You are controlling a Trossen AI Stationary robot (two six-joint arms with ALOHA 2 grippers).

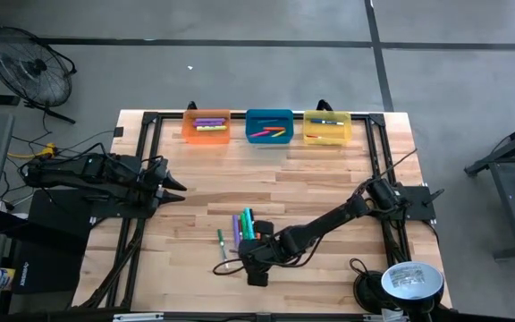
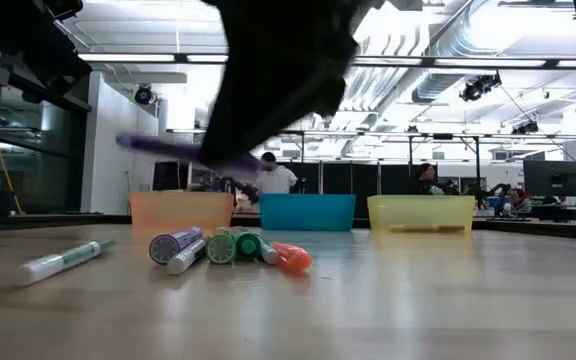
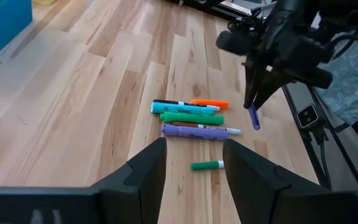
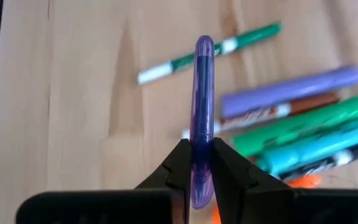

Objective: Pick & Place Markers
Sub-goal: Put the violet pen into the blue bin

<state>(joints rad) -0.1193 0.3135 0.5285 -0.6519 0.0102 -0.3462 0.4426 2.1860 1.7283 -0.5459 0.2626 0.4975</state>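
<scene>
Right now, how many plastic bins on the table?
3, in a row along the table's far edge: orange bin on the left, blue bin in the middle, yellow bin on the right. None looks hidden.

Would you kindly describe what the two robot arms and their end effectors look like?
Both arms are black and jointed, with black cables along them. The left end effector tapers to two pointed black fingers, broad and wedge-shaped up close. The right end effector has matching matte black fingers. No markings are legible.

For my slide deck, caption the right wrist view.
Right gripper pinching a purple marker above the loose markers on the table.
</scene>
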